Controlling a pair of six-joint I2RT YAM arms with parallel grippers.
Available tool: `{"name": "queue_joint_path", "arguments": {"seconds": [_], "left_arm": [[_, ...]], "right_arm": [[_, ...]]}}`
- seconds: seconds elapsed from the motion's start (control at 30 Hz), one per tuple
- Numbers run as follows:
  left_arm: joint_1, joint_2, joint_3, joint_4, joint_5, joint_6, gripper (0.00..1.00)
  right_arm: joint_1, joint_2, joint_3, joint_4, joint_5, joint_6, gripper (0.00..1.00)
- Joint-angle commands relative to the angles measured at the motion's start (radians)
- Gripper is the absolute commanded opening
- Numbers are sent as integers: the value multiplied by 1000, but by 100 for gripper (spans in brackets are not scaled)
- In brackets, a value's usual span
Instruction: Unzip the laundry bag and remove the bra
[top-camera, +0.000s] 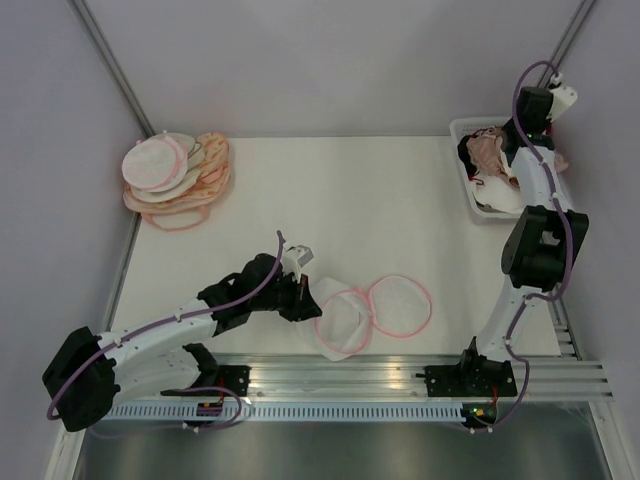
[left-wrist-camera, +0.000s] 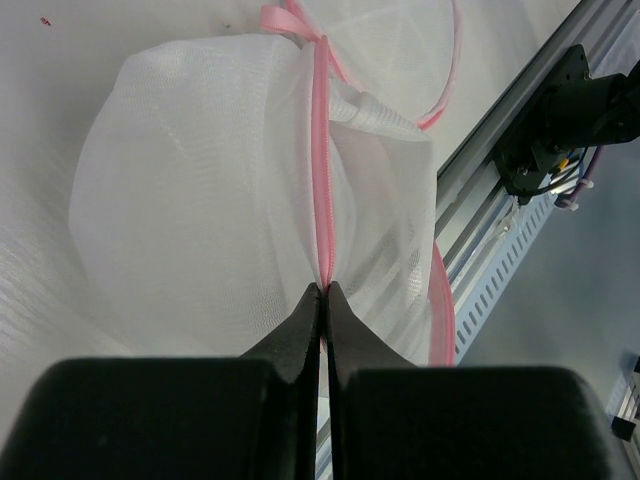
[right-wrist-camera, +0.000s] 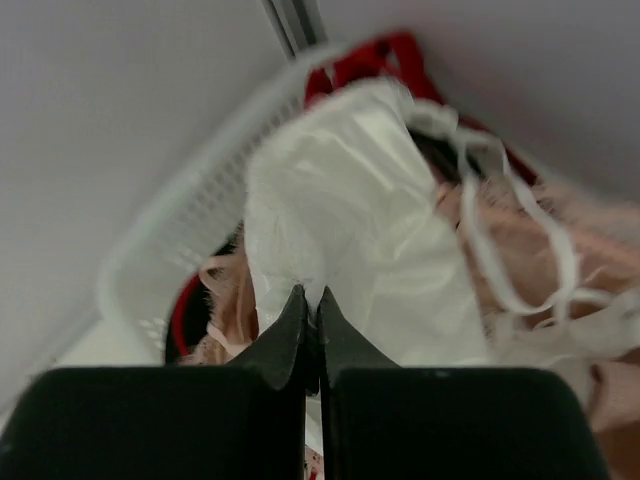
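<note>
The laundry bag (top-camera: 345, 322) lies open near the table's front, its two white mesh discs with pink rims side by side. My left gripper (top-camera: 303, 298) is shut on its pink zip rim (left-wrist-camera: 322, 180) at the left disc's edge; the mesh (left-wrist-camera: 190, 180) looks empty. My right gripper (top-camera: 487, 168) is above the white basket (top-camera: 460, 128) at the far right. It is shut (right-wrist-camera: 312, 292) on a very pale soft bra (right-wrist-camera: 350, 210) with a rounded cup and thin straps (right-wrist-camera: 500, 230). The bra looks almost white here.
A stack of similar pink- and orange-rimmed pouches (top-camera: 175, 175) sits at the far left. The basket (right-wrist-camera: 190, 210) also holds pink-beige lace (right-wrist-camera: 590, 260), black and red-strapped garments (right-wrist-camera: 370, 55). The metal rail (left-wrist-camera: 500, 200) runs just in front of the bag.
</note>
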Motion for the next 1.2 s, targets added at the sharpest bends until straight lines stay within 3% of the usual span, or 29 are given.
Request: {"name": "queue_joint_path", "arguments": {"seconds": [0.0,0.13,0.27,0.33,0.37,0.43,0.5,0.53,0.63,0.7,0.8,1.03,1.17], "left_arm": [[-5,-8,39,8,-20,-25,2],[-4,-19,27,7,-21,-27,2],[-4,-40,18,4,-30,-31,2],[-5,-53,13,2,-38,-36,2],[-5,-53,13,2,-41,-38,2],[-4,-56,12,7,-46,-44,2],[-4,-54,12,13,-53,-50,2],[-5,-56,12,13,-56,-54,2],[-5,-59,7,25,-76,-68,2],[-4,-68,-2,30,-116,-82,2],[-4,-115,-33,45,-206,-138,2],[-4,-287,-137,48,-530,-269,2],[-2,-341,-177,50,-636,-301,2]], "right_arm": [[-4,40,-66,-25,-21,65,0],[-4,96,-82,-48,-9,76,0],[-2,54,-85,-35,-3,67,1],[-1,-12,-95,16,-20,52,7],[-1,-35,-94,37,-27,42,28],[7,-92,-67,47,-58,0,55],[19,-113,-15,-4,-81,-52,67],[36,-118,68,-43,-89,-69,78],[96,-114,215,-224,-69,-112,90],[136,-124,243,-335,-67,-113,92],[241,-239,146,-391,-31,-88,94],[623,-609,-558,-246,89,-13,95],[775,-759,-785,-249,118,75,96]]}}
